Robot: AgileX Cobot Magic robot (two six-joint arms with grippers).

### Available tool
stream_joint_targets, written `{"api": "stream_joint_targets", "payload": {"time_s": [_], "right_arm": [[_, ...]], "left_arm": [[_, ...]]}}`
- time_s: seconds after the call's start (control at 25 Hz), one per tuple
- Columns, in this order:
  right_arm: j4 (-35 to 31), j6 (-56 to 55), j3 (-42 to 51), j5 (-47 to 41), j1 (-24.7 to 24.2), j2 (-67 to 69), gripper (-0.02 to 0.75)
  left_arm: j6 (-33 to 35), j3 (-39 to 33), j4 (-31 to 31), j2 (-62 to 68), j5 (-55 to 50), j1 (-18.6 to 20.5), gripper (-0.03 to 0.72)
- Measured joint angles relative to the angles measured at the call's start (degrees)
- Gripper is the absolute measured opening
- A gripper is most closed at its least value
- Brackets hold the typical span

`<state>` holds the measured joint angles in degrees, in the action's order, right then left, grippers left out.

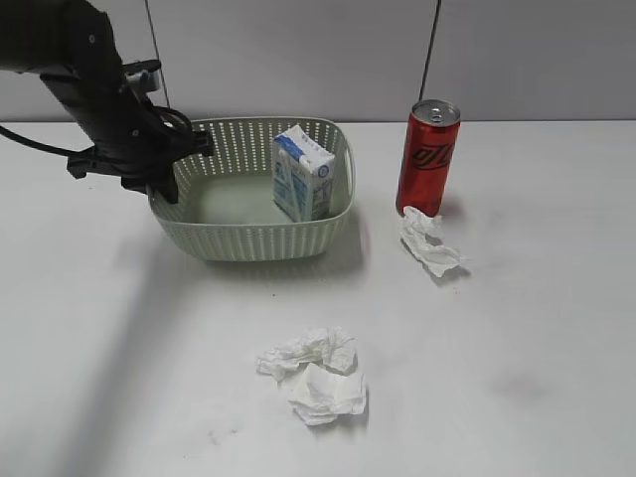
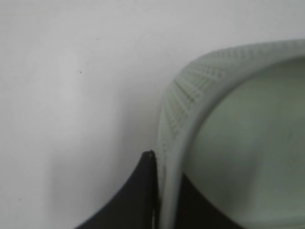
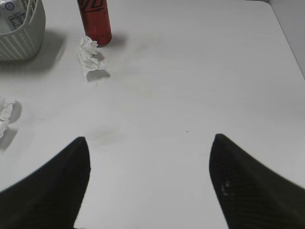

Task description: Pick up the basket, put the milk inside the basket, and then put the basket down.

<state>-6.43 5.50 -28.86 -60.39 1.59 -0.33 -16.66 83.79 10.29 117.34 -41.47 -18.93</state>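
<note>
The pale green basket (image 1: 248,241) stands at the back left of the white table. The white and blue milk carton (image 1: 303,171) stands upright inside it, on its right side. My left gripper (image 1: 171,171) is shut on the basket's left wall. In the left wrist view the gripper (image 2: 167,167) has one finger outside and one inside the basket wall (image 2: 188,98). I cannot tell whether the basket rests on the table or hangs just above it. My right gripper (image 3: 150,143) is open and empty over bare table. The basket (image 3: 21,36) and the milk's top (image 3: 12,10) show at that view's top left.
A red soda can (image 1: 427,157) stands right of the basket, with a crumpled tissue (image 1: 429,241) in front of it. Two more crumpled tissues (image 1: 313,373) lie near the table's front middle. The can (image 3: 95,19) and a tissue (image 3: 89,56) also show in the right wrist view.
</note>
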Motion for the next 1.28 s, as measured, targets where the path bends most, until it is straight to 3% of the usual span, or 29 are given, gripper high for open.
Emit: {"api": "stream_joint_targets", "payload": {"time_s": [0.4,0.48,0.68,0.76,1.04,1.28], "right_arm": [[0.06,-0.21,0.13,0.0,0.0,0.0,0.591],[0.1,-0.36,0.13,0.0,0.0,0.0,0.591],[0.1,-0.36,0.13,0.0,0.0,0.0,0.591],[0.1,-0.36,0.13,0.0,0.0,-0.02,0.591],[0.49,-0.49,0.15,0.0,0.0,-0.02,0.591],[7.73,-4.49,0.2,0.0,0.0,-0.02,0.591]], "left_arm": [[-0.05,0.16,-0.62,1.14,-0.2,0.0,0.025],[-0.05,0.3,-0.08,1.14,-0.37,0.0,0.116],[-0.09,0.3,0.46,0.32,-2.5,0.18,0.543],[-0.11,0.3,0.26,-1.41,-2.9,0.61,0.626],[1.98,0.35,-5.17,-14.56,-4.5,4.41,0.654],[8.35,0.35,-10.29,-23.97,-14.8,9.68,0.645]]}}
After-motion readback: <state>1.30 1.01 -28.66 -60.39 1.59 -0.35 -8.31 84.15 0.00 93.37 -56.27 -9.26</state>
